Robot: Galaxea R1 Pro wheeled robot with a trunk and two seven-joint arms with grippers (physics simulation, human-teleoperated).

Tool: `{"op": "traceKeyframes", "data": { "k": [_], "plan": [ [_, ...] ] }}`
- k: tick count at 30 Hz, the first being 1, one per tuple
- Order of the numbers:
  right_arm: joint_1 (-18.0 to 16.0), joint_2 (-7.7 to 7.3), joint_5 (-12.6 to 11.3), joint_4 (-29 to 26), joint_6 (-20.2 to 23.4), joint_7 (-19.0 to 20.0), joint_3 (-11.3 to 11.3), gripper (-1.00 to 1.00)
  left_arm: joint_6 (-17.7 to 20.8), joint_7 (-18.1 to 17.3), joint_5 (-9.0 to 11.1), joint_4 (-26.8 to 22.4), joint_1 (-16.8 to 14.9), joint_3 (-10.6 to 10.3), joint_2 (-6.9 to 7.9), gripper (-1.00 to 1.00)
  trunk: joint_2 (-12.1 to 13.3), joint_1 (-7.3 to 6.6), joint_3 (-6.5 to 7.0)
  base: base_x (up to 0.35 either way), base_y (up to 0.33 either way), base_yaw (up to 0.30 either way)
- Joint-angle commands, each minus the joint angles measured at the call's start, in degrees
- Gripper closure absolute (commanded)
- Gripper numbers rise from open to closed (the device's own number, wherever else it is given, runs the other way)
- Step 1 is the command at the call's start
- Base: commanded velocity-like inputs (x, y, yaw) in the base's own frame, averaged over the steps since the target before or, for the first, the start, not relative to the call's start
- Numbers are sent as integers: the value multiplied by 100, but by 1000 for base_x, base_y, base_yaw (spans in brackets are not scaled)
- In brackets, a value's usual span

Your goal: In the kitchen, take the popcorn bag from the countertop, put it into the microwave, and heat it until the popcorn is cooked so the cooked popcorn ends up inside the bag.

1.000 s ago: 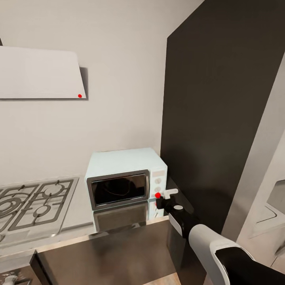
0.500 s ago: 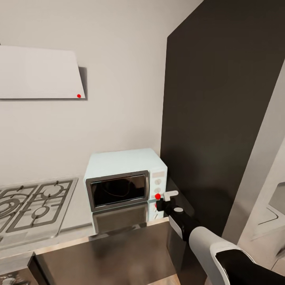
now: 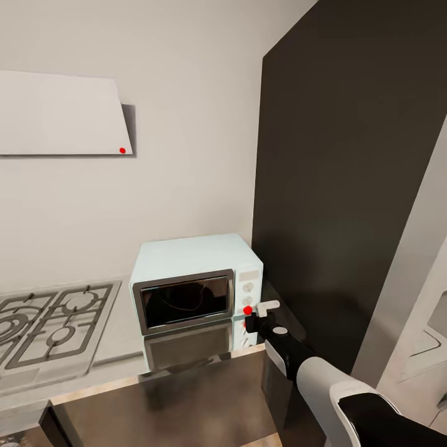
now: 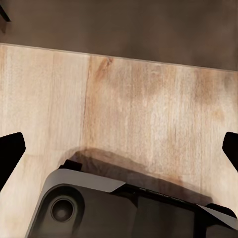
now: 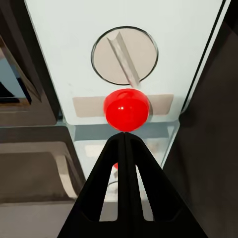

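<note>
i'm holding my right claw (image 5: 124,144), fingers pressed together and gripping nothing, at the microwave (image 3: 195,279) panel's lower knob (image 5: 124,55); microwave sitting at the counter (image 3: 121,329) right end. my left claw's (image 4: 119,148) fingers are spreading wide over wood floor (image 4: 139,109).

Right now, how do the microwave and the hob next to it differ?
The microwave is a pale mint-blue box standing up off the countertop; the hob is grey steel with dark grates and lies flat in it. The microwave sits nearer the dark tall cabinet, with the right gripper at its control panel; the hob lies farther left, under the white hood. Both sit along the back wall.
</note>
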Motion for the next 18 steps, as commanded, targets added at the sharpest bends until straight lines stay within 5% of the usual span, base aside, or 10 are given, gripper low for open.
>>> {"op": "traceKeyframes", "data": {
  "k": [1, 18],
  "plan": [
    [-2, -2, 26, 6, -18, 2, 13, 100, -9, -42, 11, 6, -4, 41, -3, -100, -4, 2, -2, 7, 0, 0],
    [5, -4, 26, 6, -18, 2, 14, 100, -11, -40, 11, 9, -2, 41, -2, -100, -4, 2, -2, 81, 0, 0]
  ]
}}
